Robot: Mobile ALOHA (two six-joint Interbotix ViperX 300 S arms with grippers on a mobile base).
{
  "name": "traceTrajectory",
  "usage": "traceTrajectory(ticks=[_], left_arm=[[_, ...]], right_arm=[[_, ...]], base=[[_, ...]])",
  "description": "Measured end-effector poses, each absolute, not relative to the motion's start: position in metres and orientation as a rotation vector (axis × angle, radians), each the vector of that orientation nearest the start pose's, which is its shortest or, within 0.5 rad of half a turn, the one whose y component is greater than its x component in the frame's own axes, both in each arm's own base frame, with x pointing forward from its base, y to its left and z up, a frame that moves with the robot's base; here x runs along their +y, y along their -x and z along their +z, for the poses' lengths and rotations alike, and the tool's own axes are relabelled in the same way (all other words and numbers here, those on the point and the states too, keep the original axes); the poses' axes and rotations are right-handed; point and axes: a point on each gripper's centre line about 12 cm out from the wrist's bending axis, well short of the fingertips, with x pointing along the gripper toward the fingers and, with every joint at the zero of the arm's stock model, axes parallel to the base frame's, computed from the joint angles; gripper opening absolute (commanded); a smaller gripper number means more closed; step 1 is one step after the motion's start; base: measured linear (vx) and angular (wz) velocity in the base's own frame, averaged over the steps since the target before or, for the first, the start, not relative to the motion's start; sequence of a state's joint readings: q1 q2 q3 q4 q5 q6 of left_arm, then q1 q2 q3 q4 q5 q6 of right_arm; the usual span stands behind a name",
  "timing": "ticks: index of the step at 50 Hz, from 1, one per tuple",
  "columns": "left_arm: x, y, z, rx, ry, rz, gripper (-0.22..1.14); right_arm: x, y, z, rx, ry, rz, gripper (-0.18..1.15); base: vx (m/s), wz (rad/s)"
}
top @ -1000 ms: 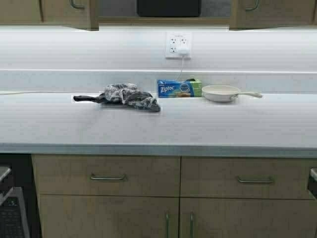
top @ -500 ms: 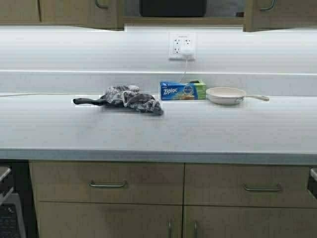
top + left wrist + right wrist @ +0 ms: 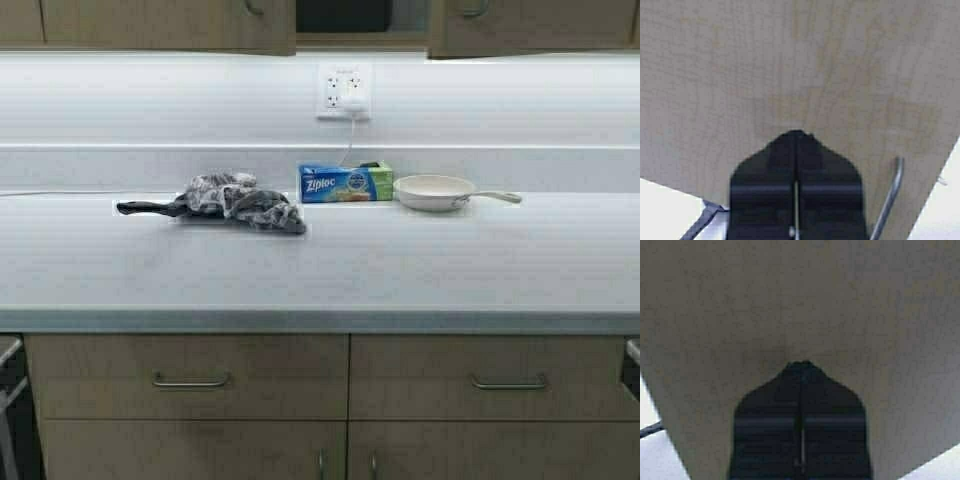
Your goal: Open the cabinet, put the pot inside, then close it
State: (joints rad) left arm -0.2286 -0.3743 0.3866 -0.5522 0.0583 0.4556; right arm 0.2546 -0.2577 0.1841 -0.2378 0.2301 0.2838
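The cabinet (image 3: pixel 180 28) runs along the top edge of the high view, with its two tan doors partly open. In the gap between them shows the grey inside and the lower part of the black pot (image 3: pixel 343 12). Only a bit of each arm appears at the left and right edges of the high view. In the left wrist view my left gripper (image 3: pixel 796 133) is shut, its tips against a tan door face (image 3: pixel 790 60), with a slim metal bar handle (image 3: pixel 888 197) beside it. In the right wrist view my right gripper (image 3: pixel 801 363) is shut too, tips against the other door face (image 3: pixel 800 295).
On the white counter (image 3: pixel 400 270) lie a long-handled black pan under a grey cloth (image 3: pixel 235 198), a Ziploc box (image 3: pixel 345 182) and a shallow white frying pan (image 3: pixel 435 191). A wall outlet (image 3: pixel 343 92) holds a plug. Drawers (image 3: pixel 190 378) sit below the counter.
The two cabinet doors have swung toward each other and the gap showing the pot is about half as wide. The whole scene has shifted slightly, so the robot has moved.
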Motion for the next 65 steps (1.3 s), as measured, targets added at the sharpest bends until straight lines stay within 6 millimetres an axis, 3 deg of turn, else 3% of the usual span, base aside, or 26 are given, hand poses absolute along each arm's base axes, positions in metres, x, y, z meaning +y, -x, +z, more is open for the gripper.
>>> traceTrajectory(ticks=[9,22,35,45,55,60,65], left_arm=[[-0.083,-0.347,0.41,0.09,0.1,-0.251,0.04],[-0.079,-0.332,0.403,0.079,0.104,-0.241,0.04],[-0.087,-0.336,0.407,0.068,0.105,-0.256,0.04],[-0.102,-0.356,0.417,0.055,0.107,-0.282,0.04],[-0.118,-0.406,0.427,0.049,0.107,-0.291,0.04],[-0.131,-0.422,0.431,0.069,0.108,-0.327,0.04],[-0.138,-0.425,0.427,0.086,0.107,-0.344,0.04]], right_arm=[[0.096,-0.379,0.43,0.175,-0.028,0.204,0.07],[0.099,-0.334,0.427,0.16,-0.003,0.25,0.07],[0.099,-0.305,0.407,0.174,0.013,0.279,0.07],[0.092,-0.286,0.408,0.152,0.005,0.281,0.07],[0.088,-0.272,0.415,0.121,-0.004,0.283,0.07],[0.086,-0.265,0.414,0.122,-0.01,0.282,0.07],[0.084,-0.257,0.413,0.12,-0.01,0.285,0.07]], base=[[0.04,-0.11],[0.04,-0.07],[0.07,0.0],[0.11,0.08],[0.13,0.09],[0.13,0.06],[0.11,0.03]])
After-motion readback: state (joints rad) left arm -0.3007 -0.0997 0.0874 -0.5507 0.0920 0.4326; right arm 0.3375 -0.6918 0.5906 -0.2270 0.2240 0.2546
